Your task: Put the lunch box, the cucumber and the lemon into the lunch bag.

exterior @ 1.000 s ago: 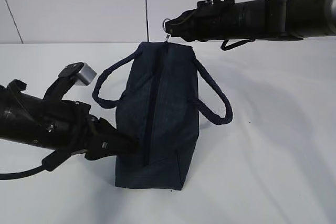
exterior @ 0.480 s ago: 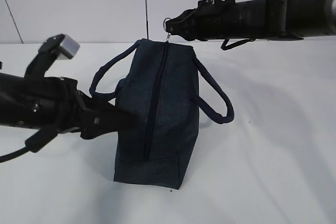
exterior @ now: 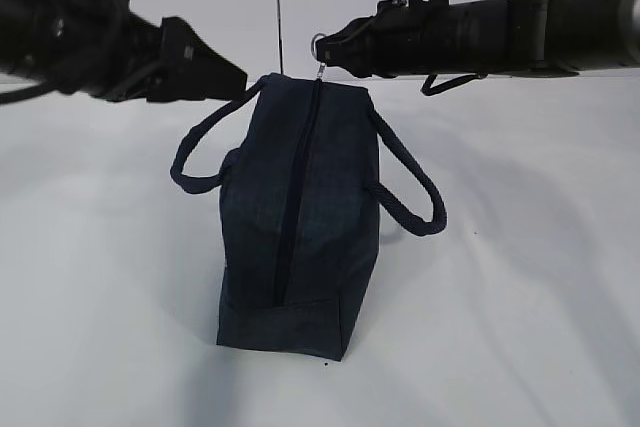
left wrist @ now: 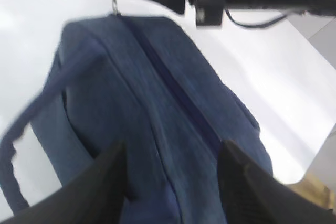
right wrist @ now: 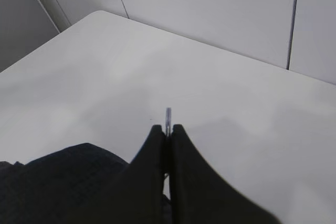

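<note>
- The lunch bag [exterior: 300,217] stands on the white table [exterior: 520,277], near the middle, with its long side running from near to far
- The zipper [exterior: 292,202] along the top looks closed over the whole length I can see, so I judge the bag is not opened yet
- I see no lunch box, no cucumber and no lemon in any view, so I cannot tell where they are; as far as I can judge, all three are left to put in
- So my judgement is that the task is at its beginning: first the bag must be opened, then the three things go inside
- My right gripper [exterior: 322,50] is at the far end of the bag, its arm reaching in level from the right; the jaws are pressed together and pinch the metal ring pull [exterior: 319,47] of the zipper, which in the right wrist view shows as a thin edge between the tips
- My left gripper [exterior: 225,77] is up in the air at the left, above the left handle [exterior: 200,152] and apart from the bag; it points to the right
- In the left wrist view its two fingers [left wrist: 102,182] stand spread with the bag's top below between them, and they hold nothing
</note>
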Robot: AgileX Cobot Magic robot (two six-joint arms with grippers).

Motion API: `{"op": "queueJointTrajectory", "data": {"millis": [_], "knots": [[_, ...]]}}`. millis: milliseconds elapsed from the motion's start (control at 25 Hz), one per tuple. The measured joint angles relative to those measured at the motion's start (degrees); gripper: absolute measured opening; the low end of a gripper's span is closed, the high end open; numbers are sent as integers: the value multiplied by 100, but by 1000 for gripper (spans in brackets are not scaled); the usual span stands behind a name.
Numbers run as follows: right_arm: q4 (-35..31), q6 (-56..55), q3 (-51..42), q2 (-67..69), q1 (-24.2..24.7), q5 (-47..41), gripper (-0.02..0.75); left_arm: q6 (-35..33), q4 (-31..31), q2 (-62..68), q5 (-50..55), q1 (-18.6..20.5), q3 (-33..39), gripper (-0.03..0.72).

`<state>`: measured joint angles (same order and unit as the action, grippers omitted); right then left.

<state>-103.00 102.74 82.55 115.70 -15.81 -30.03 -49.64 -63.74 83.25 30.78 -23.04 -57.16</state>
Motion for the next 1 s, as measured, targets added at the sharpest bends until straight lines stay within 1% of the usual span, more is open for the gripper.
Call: {"op": "queueJointTrajectory", "data": {"millis": [40,120,160,320,520,680,840,920,960,1000], "knots": [[0,0,0,0,0,-10,0,411,507,150,130,0,-333,384],[0,0,0,0,0,-33,0,1094,1162,516,517,0,-934,384],[0,0,0,0,0,-33,0,1319,1434,691,751,0,-1238,384],[0,0,0,0,0,-55,0,2093,2127,1495,1436,0,-2205,384],[0,0,0,0,0,-68,0,2786,2678,2274,1994,0,-3083,384],[0,0,0,0,0,-72,0,3138,2996,2673,2230,0,-3553,384],[0,0,0,0,0,-72,0,3355,3057,2952,2578,0,-3866,384],[0,0,0,0,0,-82,0,3491,3137,3023,2656,0,-3897,379],[0,0,0,0,0,-82,0,3518,3192,3036,2680,0,-3907,367],[0,0,0,0,0,-97,0,3545,3233,3035,2689,0,-3925,337]]}}
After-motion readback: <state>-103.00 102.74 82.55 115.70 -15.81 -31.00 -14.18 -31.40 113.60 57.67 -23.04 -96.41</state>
